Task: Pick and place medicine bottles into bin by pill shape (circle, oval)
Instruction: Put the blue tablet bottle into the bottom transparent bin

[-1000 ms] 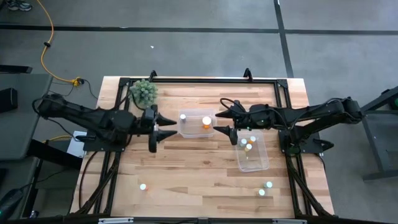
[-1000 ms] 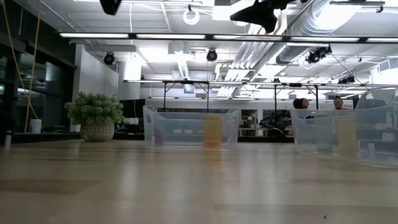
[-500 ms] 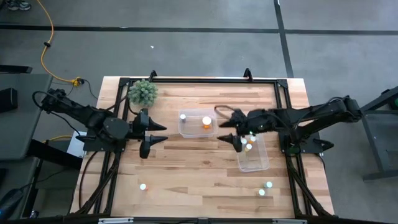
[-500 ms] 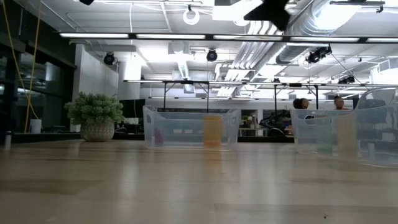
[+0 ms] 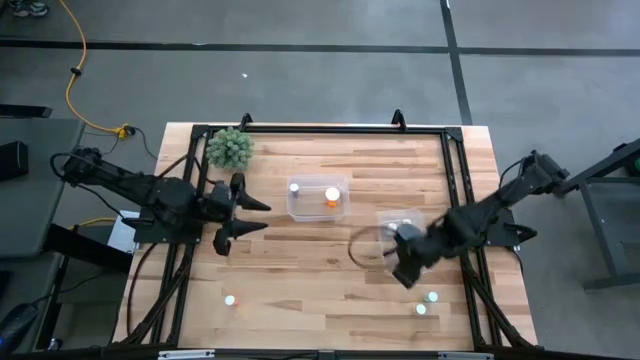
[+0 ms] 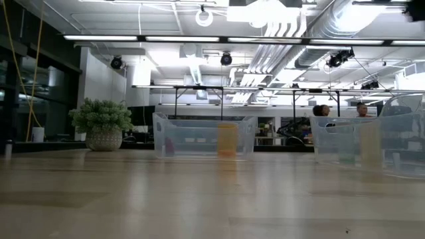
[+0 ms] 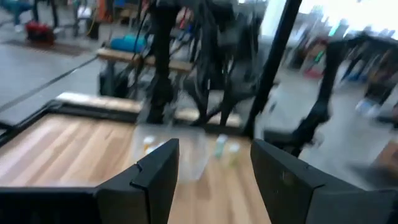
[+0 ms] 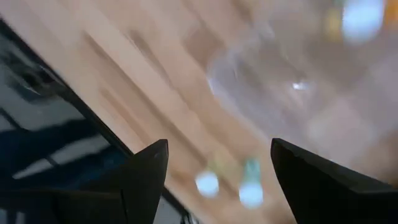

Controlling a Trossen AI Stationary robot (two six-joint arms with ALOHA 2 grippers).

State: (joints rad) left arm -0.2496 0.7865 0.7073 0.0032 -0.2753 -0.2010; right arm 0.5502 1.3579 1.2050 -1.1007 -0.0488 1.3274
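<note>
Clear plastic tubs (image 5: 318, 198), white-capped cylindrical bottles (image 5: 426, 303), wood-plank table (image 5: 300, 270).

A light wooden desk (image 5: 300, 260) edged by a black frame is observed. Two clear tubs are set on it: one (image 5: 318, 198) near the middle, another (image 5: 402, 243) toward the right. A green spiky plant (image 5: 230, 148) is placed at the far left corner. Three loose medicine bottles are noted near the front edge: one (image 5: 230, 300) at left, two (image 5: 426, 303) at right.

Light wood-grain table (image 5: 300, 270); clear bins (image 5: 317, 198); white-capped orange and green bottles (image 5: 332, 195); green plant (image 5: 230, 148).
</note>
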